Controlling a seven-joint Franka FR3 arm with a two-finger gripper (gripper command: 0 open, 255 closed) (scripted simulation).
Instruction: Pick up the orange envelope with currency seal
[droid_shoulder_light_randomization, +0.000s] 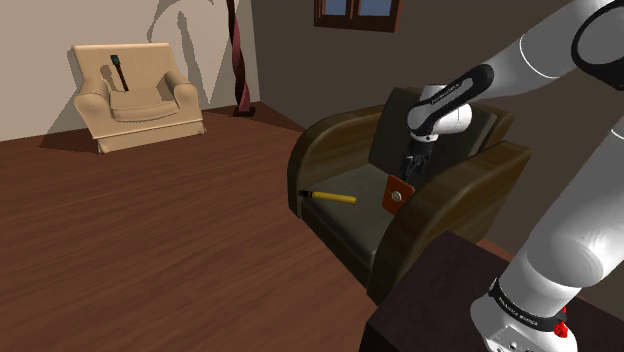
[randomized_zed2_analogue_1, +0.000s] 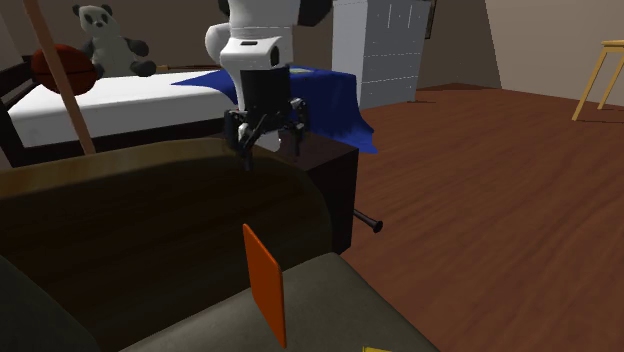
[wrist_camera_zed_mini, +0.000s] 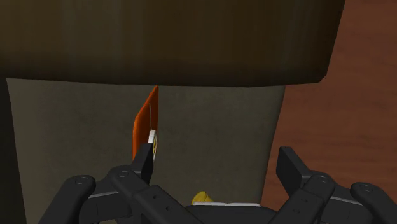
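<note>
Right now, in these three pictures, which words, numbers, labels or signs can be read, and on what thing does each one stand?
No text here can be quoted as it reads.
Pale lettering on the dark band near the arm's wrist: too small to read.
Pale lettering on the dark band low on the arm: too small to read.
Round pale seal on the orange envelope: no sign can be made out.

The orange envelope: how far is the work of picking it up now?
Done: the tool hangs open above the dark armchair, close to the orange envelope. In hand: nothing yet; the envelope stands on edge on the seat, beside one finger, not between the two. Left: centre on it, shut, lift.
</note>
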